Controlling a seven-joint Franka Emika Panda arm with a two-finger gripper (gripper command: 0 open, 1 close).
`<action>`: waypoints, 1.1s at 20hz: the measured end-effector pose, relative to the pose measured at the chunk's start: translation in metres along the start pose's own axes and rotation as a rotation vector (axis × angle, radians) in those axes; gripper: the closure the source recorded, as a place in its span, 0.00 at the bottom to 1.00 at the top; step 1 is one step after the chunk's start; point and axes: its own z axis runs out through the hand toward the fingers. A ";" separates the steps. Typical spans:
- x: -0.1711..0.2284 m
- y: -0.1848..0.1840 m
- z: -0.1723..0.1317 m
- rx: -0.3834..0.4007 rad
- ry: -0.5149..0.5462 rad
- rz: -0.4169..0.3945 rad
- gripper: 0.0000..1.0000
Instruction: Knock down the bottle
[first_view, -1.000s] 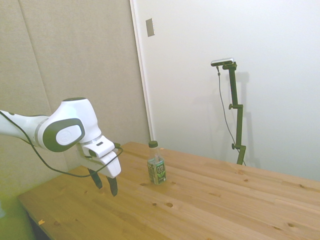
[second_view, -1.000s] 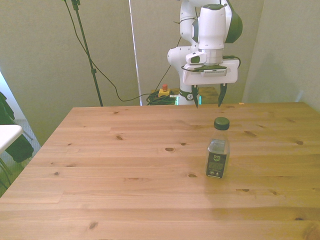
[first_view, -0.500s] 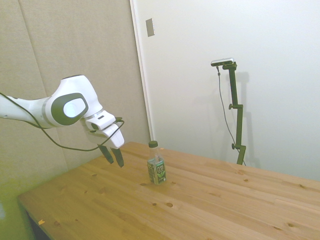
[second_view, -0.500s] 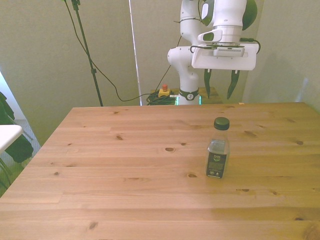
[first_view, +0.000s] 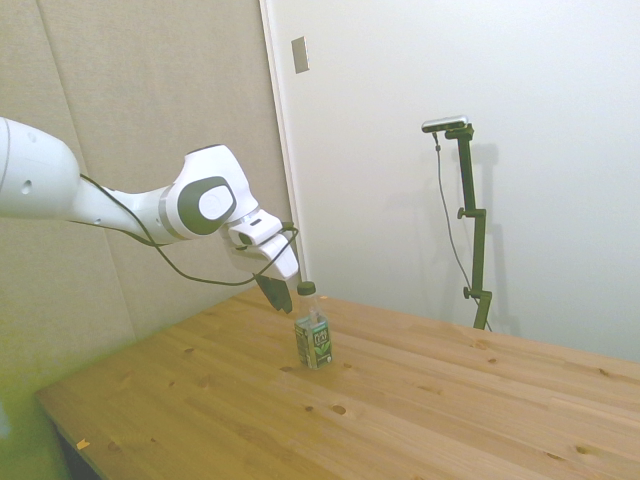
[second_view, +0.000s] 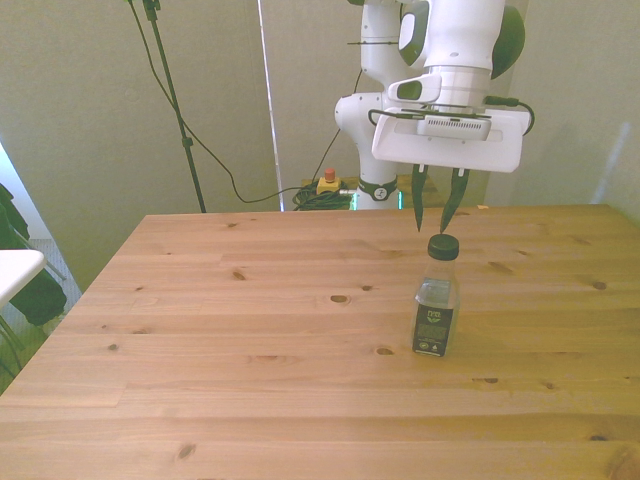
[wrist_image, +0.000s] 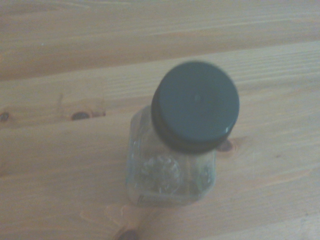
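The bottle (second_view: 436, 310) stands upright on the wooden table (second_view: 250, 340), toward the front view's right. It is small and clear, with a green label and a cap that looks dark green in the front and wrist views. The side view shows the bottle (first_view: 313, 340) near the table's middle. From the wrist, the bottle (wrist_image: 172, 170) is seen from above, its cap filling the centre. My gripper (second_view: 434, 224) hangs open just above and behind the cap, holding nothing. In the side view the gripper (first_view: 277, 299) is close beside the bottle's neck, on the arm's side.
Around the bottle the table top (first_view: 420, 400) is bare wood with dark knots. Behind the table, a yellow box with a red button (second_view: 327, 182) and cables lie on a wooden stand by the robot's base. A dark cloth (second_view: 25, 285) hangs off the front view's left edge.
The arm has risen from low over the table's robot side and swung toward the bottle. The fingertips now sit just above the cap. The bottle has not moved.
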 end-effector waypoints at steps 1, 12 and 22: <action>0.003 -0.004 0.004 0.001 -0.001 0.007 1.00; 0.022 -0.055 0.018 0.029 0.036 0.074 1.00; 0.074 -0.090 0.070 0.017 0.090 0.169 1.00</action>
